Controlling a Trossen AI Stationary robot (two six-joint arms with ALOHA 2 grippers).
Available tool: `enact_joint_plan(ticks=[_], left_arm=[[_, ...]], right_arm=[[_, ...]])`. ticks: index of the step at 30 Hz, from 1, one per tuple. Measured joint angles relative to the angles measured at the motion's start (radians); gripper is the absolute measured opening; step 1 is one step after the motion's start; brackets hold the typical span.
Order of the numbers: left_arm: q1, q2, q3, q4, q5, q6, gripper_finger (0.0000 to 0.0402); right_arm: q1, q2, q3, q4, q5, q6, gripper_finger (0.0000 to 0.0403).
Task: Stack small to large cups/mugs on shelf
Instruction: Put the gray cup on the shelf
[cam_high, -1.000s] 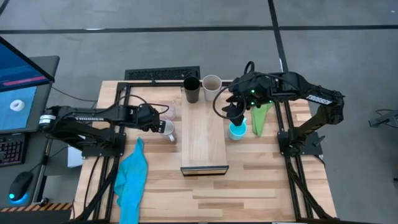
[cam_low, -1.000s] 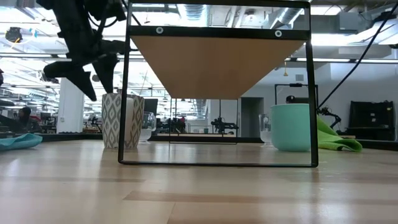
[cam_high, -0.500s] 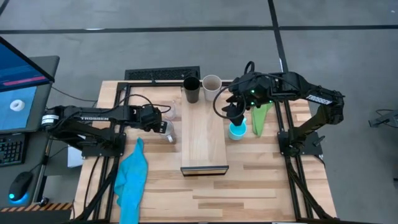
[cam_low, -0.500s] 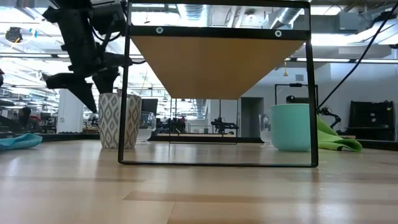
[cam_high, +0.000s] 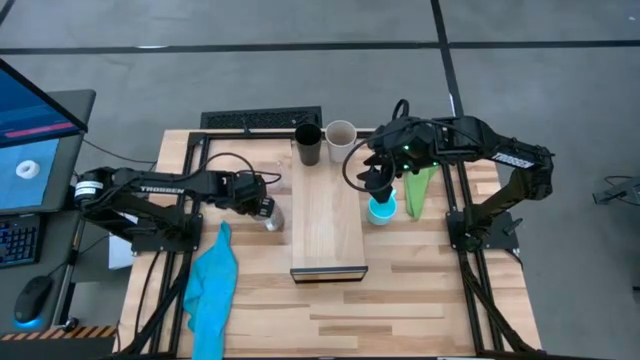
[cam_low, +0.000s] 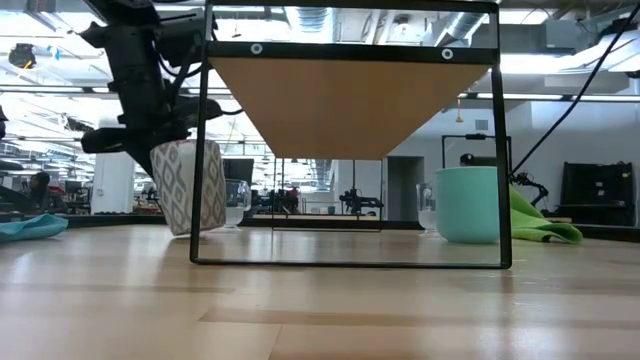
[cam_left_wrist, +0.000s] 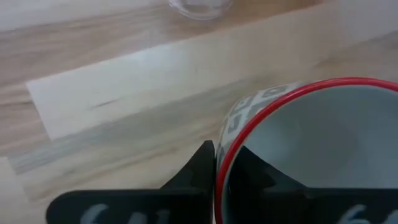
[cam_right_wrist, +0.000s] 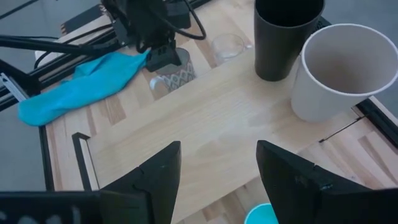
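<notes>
A white mug with a grey diamond pattern and a red rim (cam_high: 272, 216) (cam_low: 190, 187) sits on the tabletop left of the shelf (cam_high: 328, 225), with my left gripper (cam_high: 262, 207) (cam_left_wrist: 221, 168) shut on it. It leans in the low view. My right gripper (cam_high: 380, 188) (cam_right_wrist: 217, 165) hangs open above the turquoise mug (cam_high: 382, 211) (cam_low: 467, 204), which stands on the table right of the shelf. A black cup (cam_high: 308, 146) and a beige cup (cam_high: 340, 135) stand at the shelf's far end. My left gripper pinches the patterned mug's wall at the red rim (cam_left_wrist: 219, 149), one finger (cam_left_wrist: 200, 167) outside and the other (cam_left_wrist: 250, 175) inside. The fingers come from above, slanting down. The mug is tilted, its base edge (cam_low: 207, 230) down at the table.
A clear glass cup (cam_high: 275, 178) (cam_left_wrist: 199, 5) stands just beyond the patterned mug, and another glass (cam_low: 426, 206) shows beside the turquoise mug. A blue cloth (cam_high: 212, 285) lies near left and a green cloth (cam_high: 420, 188) at the right. The shelf's near half is bare wood.
My left gripper has come down over the patterned mug and shut on its rim. The mug, upright before, now leans over. My right arm has kept still.
</notes>
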Motion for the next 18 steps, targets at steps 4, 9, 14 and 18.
enact_joint_plan(ticks=[4,9,14,18], left_arm=[[-0.002,0.0,0.026,-0.004,0.011,0.0,0.0011],[-0.004,0.0,0.111,-0.096,-0.001,0.016,0.0011],[-0.004,0.0,0.227,-0.259,-0.033,0.053,0.0011],[-0.006,0.0,0.323,-0.399,-0.047,0.096,0.0011]], right_arm=[[0.0,0.0,0.0,0.004,0.0,-0.003,0.023],[0.003,0.0,0.0,0.05,0.0,-0.036,0.023],[0.023,0.0,0.0,0.112,0.002,-0.105,0.023],[0.049,0.0,0.0,0.157,0.002,-0.165,0.023]])
